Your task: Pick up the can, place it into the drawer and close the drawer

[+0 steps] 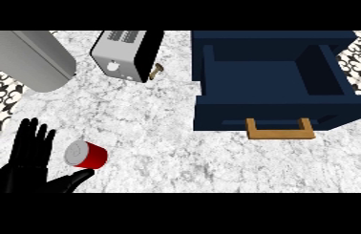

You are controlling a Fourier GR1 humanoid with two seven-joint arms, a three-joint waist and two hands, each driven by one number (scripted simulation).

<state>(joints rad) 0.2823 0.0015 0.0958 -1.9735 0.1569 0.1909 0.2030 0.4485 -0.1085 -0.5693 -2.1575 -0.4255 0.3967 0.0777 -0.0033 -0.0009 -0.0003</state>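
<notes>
A red can (87, 154) with a silver lid stands upright on the marble counter at the lower left. My left hand (28, 157) is just left of it, open, with its fingers straight up and its thumb stretched out under the can. I cannot tell whether the thumb touches it. At the upper right stands a dark blue drawer (271, 80), pulled open, with a tan handle (279, 129) on its front. Nothing shows inside the drawer. My right hand is out of sight.
A silver and black toaster (125, 54) stands at the top centre. A large grey cylinder (32, 58) lies at the upper left. Patterned floor tiles (10, 92) show at the counter's left edge.
</notes>
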